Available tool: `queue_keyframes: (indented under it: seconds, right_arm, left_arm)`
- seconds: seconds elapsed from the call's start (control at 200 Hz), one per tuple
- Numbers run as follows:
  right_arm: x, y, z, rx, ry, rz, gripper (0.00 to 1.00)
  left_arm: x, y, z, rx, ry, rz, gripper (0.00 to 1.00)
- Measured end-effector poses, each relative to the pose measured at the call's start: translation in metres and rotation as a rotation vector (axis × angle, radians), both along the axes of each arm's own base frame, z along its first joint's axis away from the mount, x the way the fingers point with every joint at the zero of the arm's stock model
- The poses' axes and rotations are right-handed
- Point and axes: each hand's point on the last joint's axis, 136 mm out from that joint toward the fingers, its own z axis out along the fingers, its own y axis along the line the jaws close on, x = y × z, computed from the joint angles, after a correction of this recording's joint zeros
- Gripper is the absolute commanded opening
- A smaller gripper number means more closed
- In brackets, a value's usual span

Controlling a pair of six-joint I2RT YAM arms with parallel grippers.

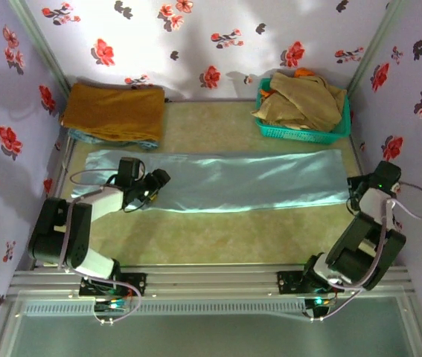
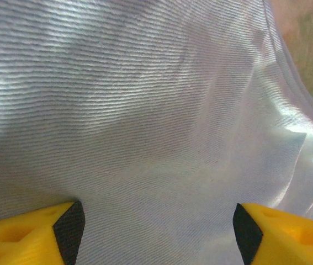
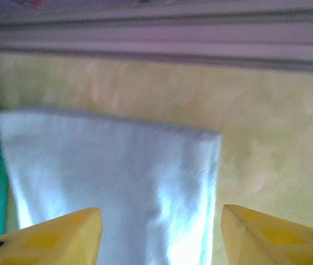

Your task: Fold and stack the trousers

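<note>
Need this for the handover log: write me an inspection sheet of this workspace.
Surface: beige table, bare near the arms.
Job's things: trousers laid flat in one long strip across the table, not stacked.
Clutter: mustard-brown cloth folded far left; green basket of beige garments far right.
Grippers: left gripper open over the trousers; right gripper open at their right end.
Cables: grey cables loop along both arms.
Surroundings: floral walls on three sides.
</note>
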Motion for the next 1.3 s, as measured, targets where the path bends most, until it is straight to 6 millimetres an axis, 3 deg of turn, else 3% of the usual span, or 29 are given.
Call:
queue_keyframes:
  seconds: [0.05,0.115,0.19,0.3,0.41,0.59,0.75,0.93,1.045,1.125,1.205,1.3]
  right_arm:
    - [0.015,0.025,0.014,-0.031,-0.039,0.082,0.32]
    - [0.039,0.073,0.027,-0.046,-0.092,0.233,0.17]
    - [0.059,0.128,0.029,-0.039,-0.117,0.397,0.08]
    - [0.073,0.194,0.009,-0.013,-0.084,0.582,0.02]
    - [0.079,0.23,-0.025,0.014,-0.001,0.675,0.01]
    - [0.071,0.252,-0.074,0.09,0.108,0.727,0.04]
    - [0.073,0.273,-0.074,0.158,0.077,0.794,0.07]
    - [0.057,0.3,-0.075,0.236,0.046,0.885,0.15]
    - [0.044,0.297,-0.069,0.207,0.091,0.921,0.26]
    - [0.043,0.283,-0.056,0.123,0.144,0.949,0.49]
    - [0.058,0.265,-0.03,-0.013,0.158,0.964,0.69]
    - [0.086,0.234,0.007,-0.241,0.177,0.953,0.75]
  left_arm:
    - [0.0,0.005,0.0,0.005,0.004,0.012,0.74]
    - [0.003,0.014,-0.001,0.011,0.007,0.042,0.73]
    - [0.008,0.028,-0.002,0.017,0.009,0.089,0.74]
    - [0.01,0.046,-0.004,0.024,0.006,0.152,0.73]
    - [0.004,0.068,-0.005,0.025,-0.007,0.224,0.73]
    - [-0.008,0.11,-0.006,0.012,-0.026,0.357,0.73]
    - [-0.013,0.143,-0.006,-0.051,-0.013,0.457,0.69]
    - [-0.032,0.177,-0.008,-0.079,0.042,0.569,0.67]
    - [-0.044,0.173,-0.004,-0.059,0.084,0.557,0.72]
    - [-0.043,0.163,0.011,-0.029,0.08,0.515,0.79]
    - [-0.031,0.147,0.044,0.019,0.011,0.43,0.86]
    - [-0.016,0.125,0.084,0.072,-0.095,0.336,0.87]
